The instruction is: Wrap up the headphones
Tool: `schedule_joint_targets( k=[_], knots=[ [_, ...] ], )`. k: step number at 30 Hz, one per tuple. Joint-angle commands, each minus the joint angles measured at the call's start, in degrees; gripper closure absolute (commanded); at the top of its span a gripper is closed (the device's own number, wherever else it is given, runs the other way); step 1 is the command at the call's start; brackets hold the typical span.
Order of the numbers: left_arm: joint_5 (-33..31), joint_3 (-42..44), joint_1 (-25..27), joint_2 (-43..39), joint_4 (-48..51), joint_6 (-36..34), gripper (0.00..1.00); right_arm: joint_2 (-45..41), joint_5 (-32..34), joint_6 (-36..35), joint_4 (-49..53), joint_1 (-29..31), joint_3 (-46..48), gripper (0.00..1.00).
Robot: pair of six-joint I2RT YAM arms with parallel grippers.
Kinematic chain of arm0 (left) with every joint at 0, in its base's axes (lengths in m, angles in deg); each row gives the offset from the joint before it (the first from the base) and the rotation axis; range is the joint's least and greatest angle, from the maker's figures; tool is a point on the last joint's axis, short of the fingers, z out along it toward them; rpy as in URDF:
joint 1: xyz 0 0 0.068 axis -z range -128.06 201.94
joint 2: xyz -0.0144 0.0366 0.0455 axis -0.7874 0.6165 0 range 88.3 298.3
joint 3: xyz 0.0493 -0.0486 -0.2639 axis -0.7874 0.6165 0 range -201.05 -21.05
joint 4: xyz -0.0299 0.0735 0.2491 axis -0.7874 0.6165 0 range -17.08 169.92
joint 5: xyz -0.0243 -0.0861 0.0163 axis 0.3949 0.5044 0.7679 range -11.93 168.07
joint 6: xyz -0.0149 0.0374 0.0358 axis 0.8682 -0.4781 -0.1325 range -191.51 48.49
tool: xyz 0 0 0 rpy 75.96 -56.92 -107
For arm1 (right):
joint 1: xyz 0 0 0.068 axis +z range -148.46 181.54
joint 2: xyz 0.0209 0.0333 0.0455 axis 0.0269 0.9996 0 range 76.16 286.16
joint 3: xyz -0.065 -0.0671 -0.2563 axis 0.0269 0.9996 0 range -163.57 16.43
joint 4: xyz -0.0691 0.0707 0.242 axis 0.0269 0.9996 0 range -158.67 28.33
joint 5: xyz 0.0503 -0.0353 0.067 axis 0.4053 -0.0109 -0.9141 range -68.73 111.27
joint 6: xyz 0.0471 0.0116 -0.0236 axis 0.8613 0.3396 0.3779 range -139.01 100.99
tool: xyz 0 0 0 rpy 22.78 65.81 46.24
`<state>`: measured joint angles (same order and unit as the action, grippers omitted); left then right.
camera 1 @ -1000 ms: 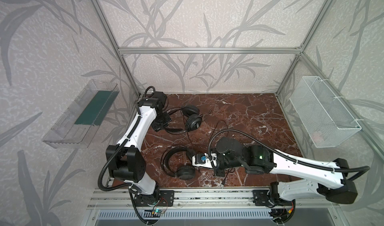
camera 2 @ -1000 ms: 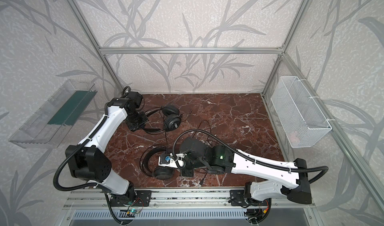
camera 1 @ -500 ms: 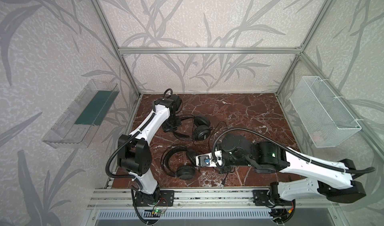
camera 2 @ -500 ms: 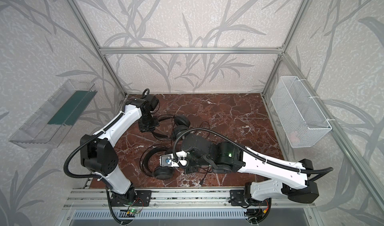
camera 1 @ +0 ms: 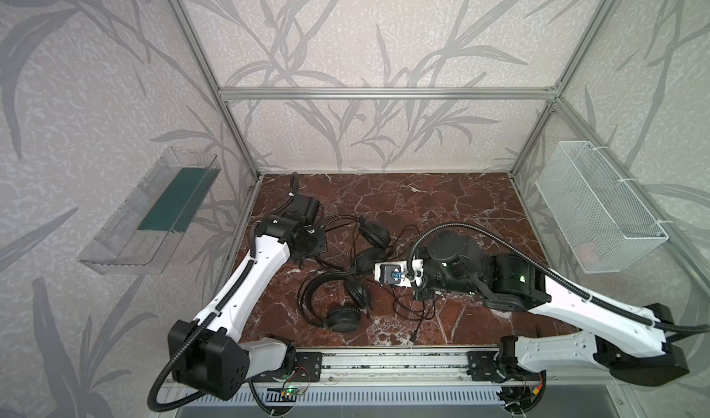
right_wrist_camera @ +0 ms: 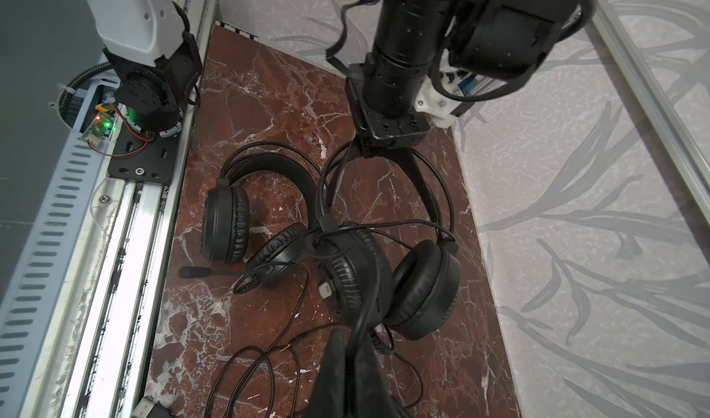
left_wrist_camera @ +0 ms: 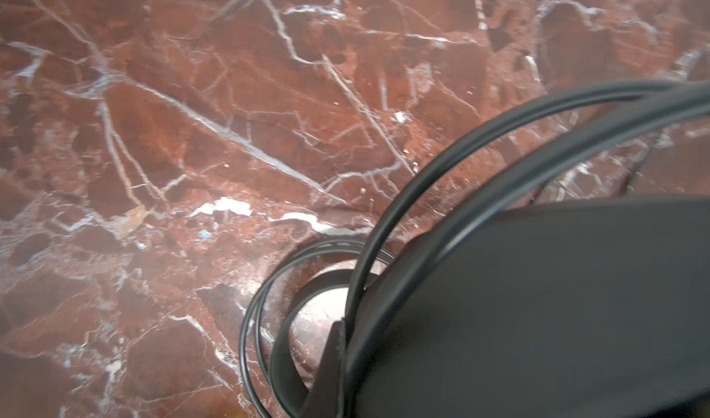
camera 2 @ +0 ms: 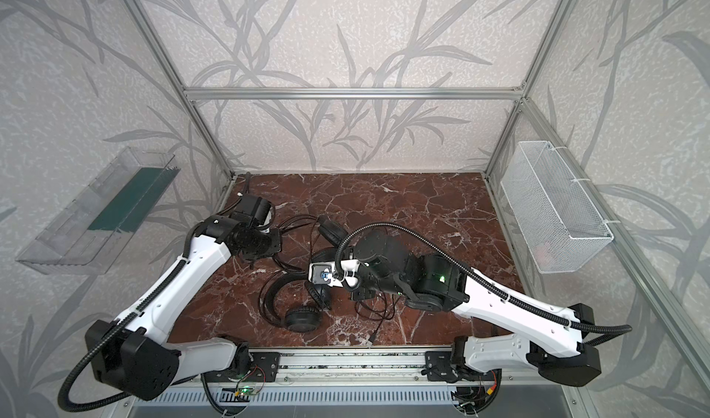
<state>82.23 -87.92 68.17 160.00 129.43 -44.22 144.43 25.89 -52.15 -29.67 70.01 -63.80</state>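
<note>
Two black padded headphones (camera 1: 343,319) lie tangled mid-left on the red marble surface (camera 1: 442,204), left fingers (left_wrist_camera: 538,300) gripping a headband (left_wrist_camera: 442,158), right fingers (right_wrist_camera: 338,377) a cable (right_wrist_camera: 361,316). White mesh basket (camera 1: 576,189) holds something pink (camera 1: 586,251); clear bin (camera 1: 126,243), a green sheet (camera 1: 178,201)

The red marble counter (camera 1: 442,212) carries two black headphones (camera 1: 344,319) close together, with thin cables (camera 1: 417,316) looped loosely beside them.

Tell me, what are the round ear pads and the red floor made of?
The ear pads look like soft black fake leather: wrinkled folds, dull sheen. The floor looks like polished red marble, or a print of it: white veins and shiny glare.
</note>
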Motion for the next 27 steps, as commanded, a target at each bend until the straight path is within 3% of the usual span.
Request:
schedule_joint_targets(
  k=[1,7,17,22,27],
  knots=[
    [6.38,0.6,1.7,-1.06,-4.57,-2.53,1.0,0.56,-1.57,-1.41,-1.84,-0.88,-3.13,1.0],
    [6.47,0.07,4.46,-1.5,-3.65,-4.78,1.0,2.68,-1.42,-4.18,0.61,-4.26,-6.56,1.0],
    [-0.19,-0.64,4.73,-2.22,-2.33,-5.13,1.0,-4.42,-5.28,-3.14,3.27,-6.24,-4.04,1.0],
    [-5.04,-1.38,4.77,-3.2,-1.03,-5.56,1.0,-6.34,-4.3,-3.0,2.78,-6.25,-1.25,1.0],
    [-5.06,0.4,5.58,-5.43,-2.02,-6.85,1.0,-6.26,-1.35,-4.54,2.28,-6.33,-1.14,1.0]
  ],
)
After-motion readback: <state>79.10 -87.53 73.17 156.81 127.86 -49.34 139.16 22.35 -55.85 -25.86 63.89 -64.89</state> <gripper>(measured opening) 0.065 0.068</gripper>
